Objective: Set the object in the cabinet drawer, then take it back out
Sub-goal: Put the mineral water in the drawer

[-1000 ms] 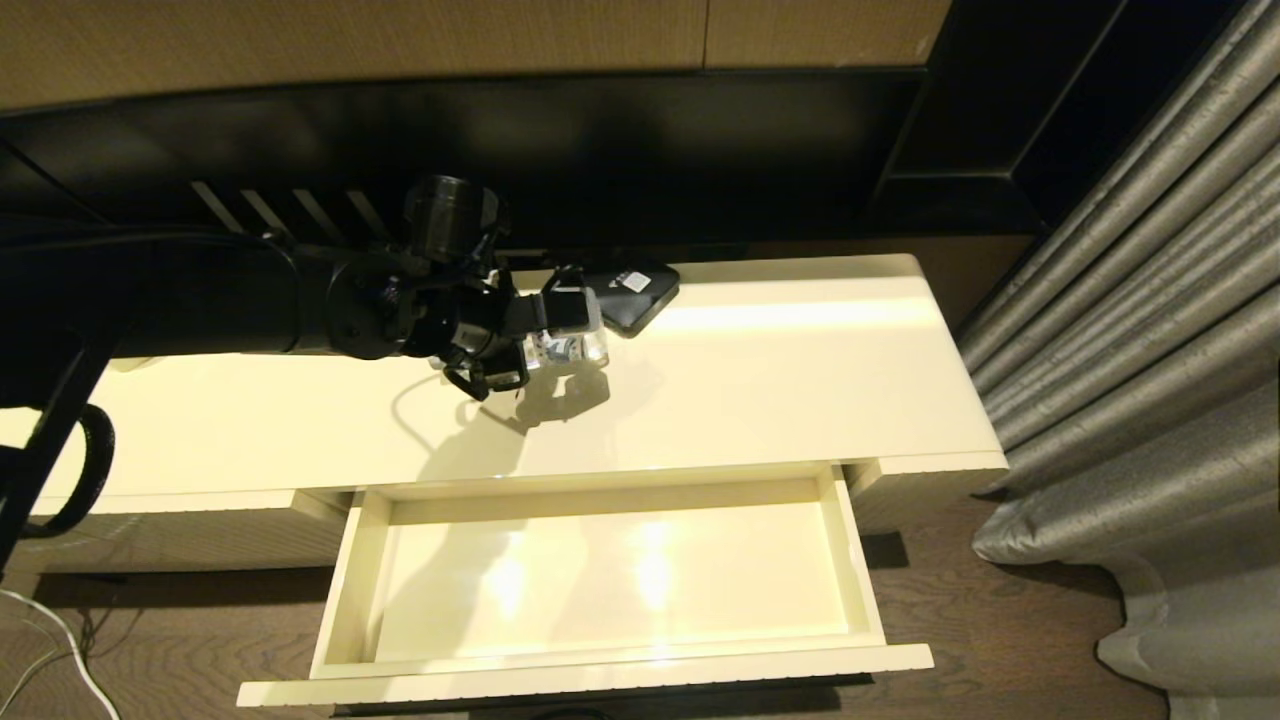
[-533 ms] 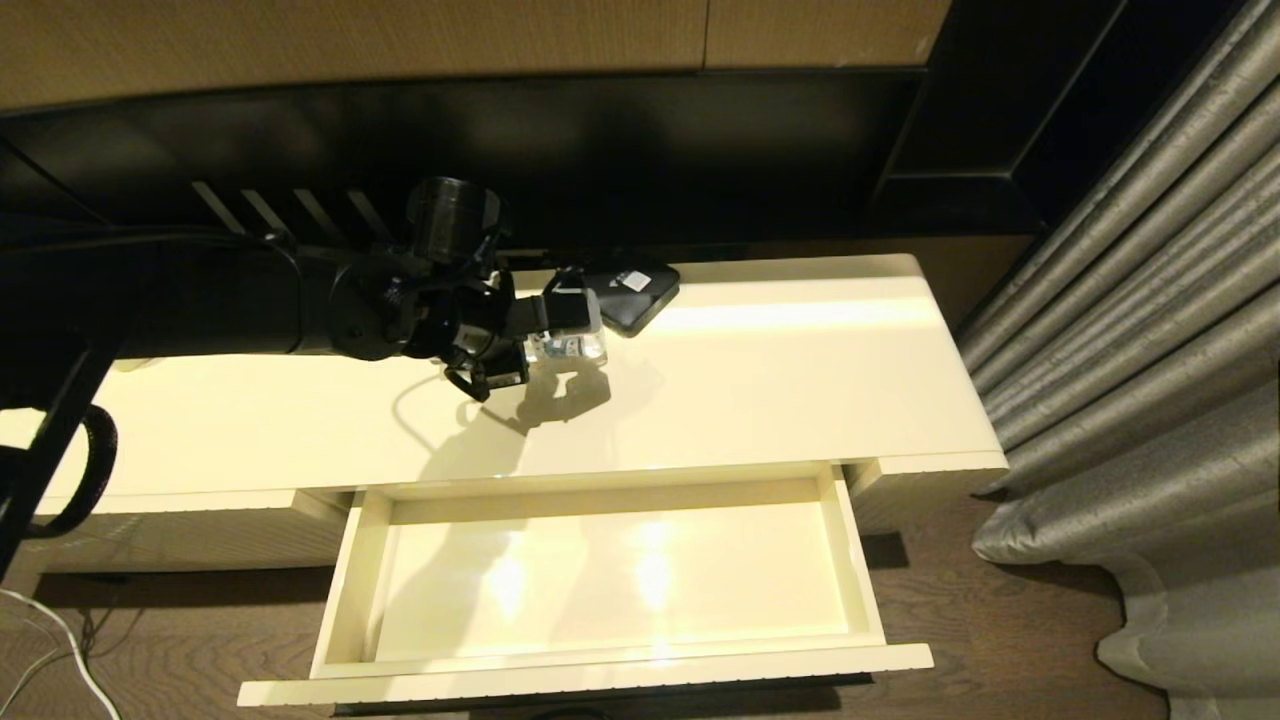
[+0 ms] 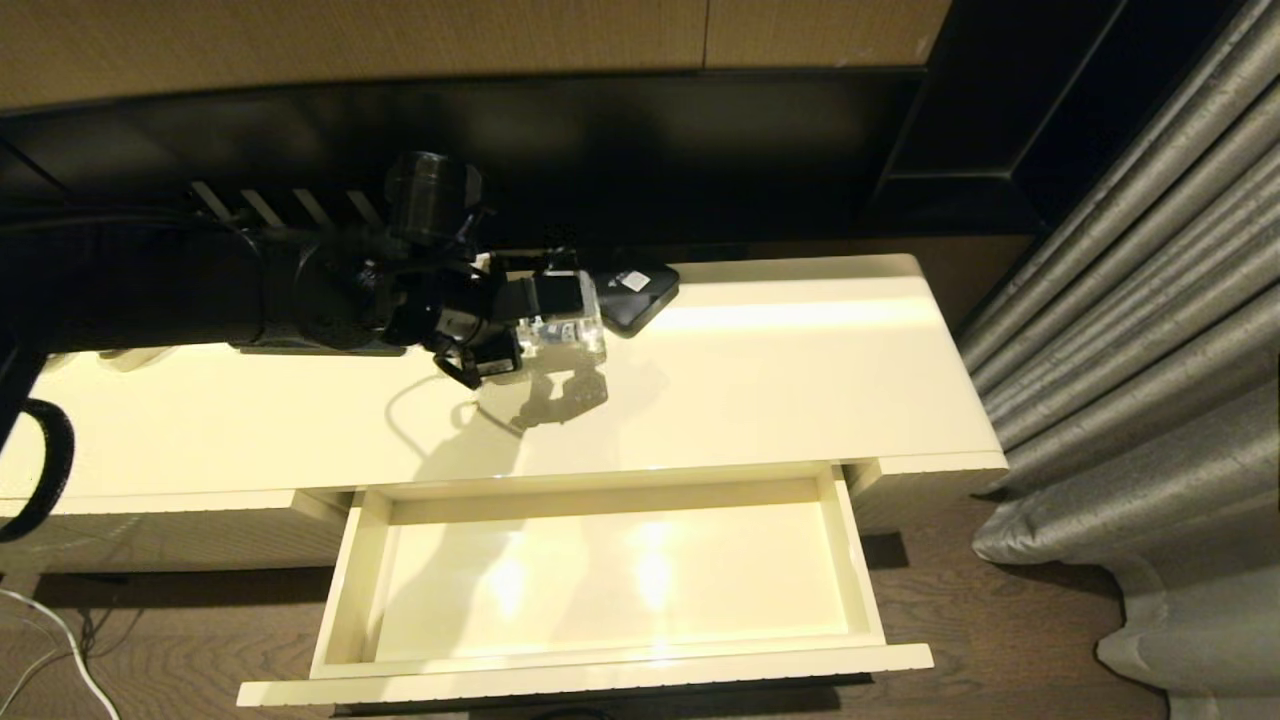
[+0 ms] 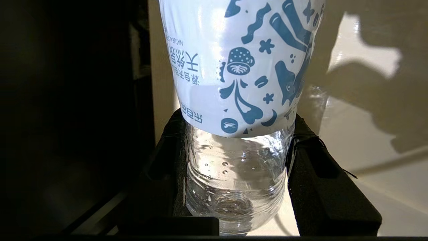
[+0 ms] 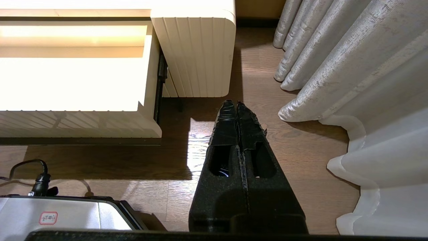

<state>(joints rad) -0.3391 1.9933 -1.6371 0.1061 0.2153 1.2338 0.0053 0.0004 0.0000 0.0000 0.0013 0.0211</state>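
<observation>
The object, a small clear water bottle (image 3: pixel 567 336) with a white label printed in blue, hangs a little above the cream cabinet top (image 3: pixel 800 370). My left gripper (image 3: pixel 535 330) is shut on it from the left side. In the left wrist view the two black pads press the clear lower part of the bottle (image 4: pixel 237 67), just below the label. The cabinet drawer (image 3: pixel 590 677) stands pulled out below, its glossy inside empty. My right gripper (image 5: pixel 236 105) is shut on nothing and hangs over the wooden floor, outside the head view.
A black square box (image 3: pixel 637 293) lies on the cabinet top just behind and right of the bottle. Grey curtains (image 3: pixel 1150 350) hang at the right. A dark wall panel (image 3: pixel 600 150) runs behind the cabinet. Cables (image 3: pixel 50 640) lie on the floor at the left.
The left gripper's jaws have closed onto the bottle. The arm has then risen slightly, taking the bottle off the cabinet top.
</observation>
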